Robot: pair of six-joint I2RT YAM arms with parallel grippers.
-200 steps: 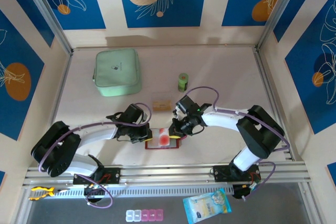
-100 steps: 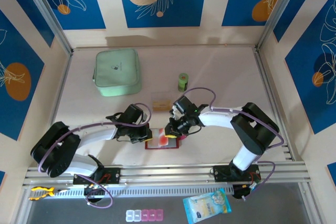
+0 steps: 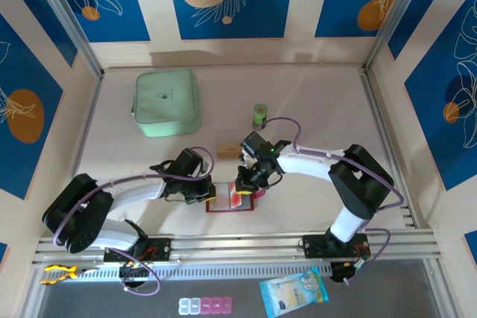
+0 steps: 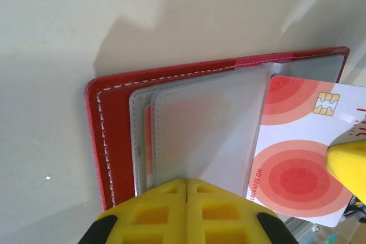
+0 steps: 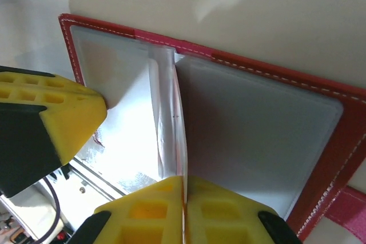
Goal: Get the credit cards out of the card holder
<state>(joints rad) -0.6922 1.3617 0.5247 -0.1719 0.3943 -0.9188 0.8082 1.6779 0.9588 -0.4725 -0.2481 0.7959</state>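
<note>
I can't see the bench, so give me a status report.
Left tool shut, tips on card holder. Right tool shut on white-red credit card, partly out. Nothing blocking.

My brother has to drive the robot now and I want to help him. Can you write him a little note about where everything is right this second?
Left claw: shut, tips pressing on the clear sleeves of the open card holder, which lies flat on the table.
Right claw: shut on the edge of the white card with red circles.
White card: partly out, one end tucked under a sleeve.
Tan block with a clear part: lying on the table beyond the holder.
Done: one card partly out.
Left: pull the white card free and set it down.
</note>
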